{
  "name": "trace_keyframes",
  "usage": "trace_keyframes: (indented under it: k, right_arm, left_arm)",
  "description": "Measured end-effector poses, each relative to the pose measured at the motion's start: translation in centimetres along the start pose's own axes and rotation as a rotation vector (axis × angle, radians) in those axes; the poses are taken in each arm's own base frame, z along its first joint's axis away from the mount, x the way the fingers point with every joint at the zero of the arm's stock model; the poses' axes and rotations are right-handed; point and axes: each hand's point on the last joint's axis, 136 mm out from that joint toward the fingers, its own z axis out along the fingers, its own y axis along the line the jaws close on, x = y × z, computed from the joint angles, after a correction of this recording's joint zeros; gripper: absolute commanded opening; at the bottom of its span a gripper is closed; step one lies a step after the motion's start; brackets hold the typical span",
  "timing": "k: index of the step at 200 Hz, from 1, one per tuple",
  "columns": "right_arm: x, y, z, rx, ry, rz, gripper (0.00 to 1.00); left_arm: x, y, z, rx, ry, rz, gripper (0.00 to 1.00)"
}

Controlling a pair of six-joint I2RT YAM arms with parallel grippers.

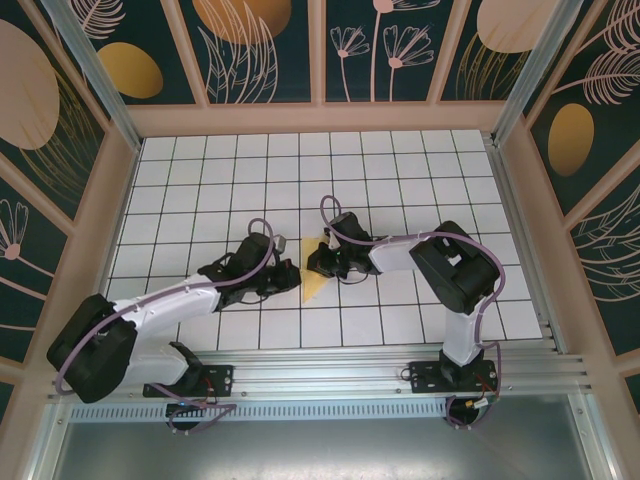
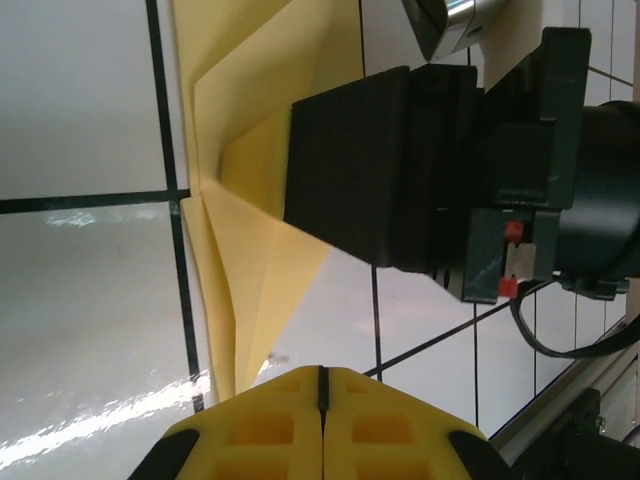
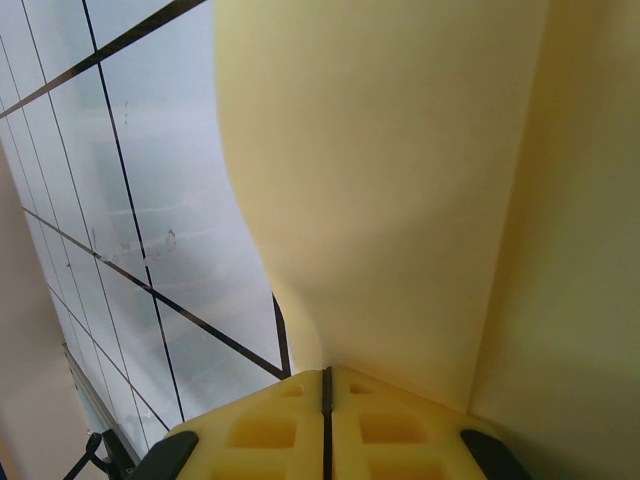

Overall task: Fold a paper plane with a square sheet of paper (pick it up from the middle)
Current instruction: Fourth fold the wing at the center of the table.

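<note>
On the white grid table (image 1: 400,170), boxed in by leaf-patterned walls (image 1: 260,50), the left arm reaches in from the left. The left gripper (image 1: 287,276) has its yellow fingers (image 2: 270,430) pressed flat together with nothing between them, the tips just beside the near edge of the yellow paper (image 1: 312,290). The paper lies near the middle of the table between the two grippers, partly folded, with creases fanning to a point. Over it from the right comes the right gripper (image 1: 318,262), its black body low above the sheet, fingers closed on a flap that curves up from the tips.
</note>
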Motion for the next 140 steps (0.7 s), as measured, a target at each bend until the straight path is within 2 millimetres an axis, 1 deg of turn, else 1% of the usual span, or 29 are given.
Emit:
trace_keyframes:
  k: [39, 75, 140]
  right_arm:
    - [0.0, 0.0, 0.0, 0.000, 0.000, 0.000, 0.10]
    - [0.0, 0.0, 0.0, 0.000, 0.000, 0.001, 0.10]
    - [0.0, 0.0, 0.0, 0.000, 0.001, 0.001, 0.10]
  left_arm:
    - [-0.4, 0.2, 2.2, 0.009, 0.005, -0.022, 0.06]
    - [-0.6, 0.3, 3.3, 0.019, 0.003, -0.028, 0.05]
    - [0.2, 1.4, 5.1, 0.007, 0.046, -0.038, 0.04]
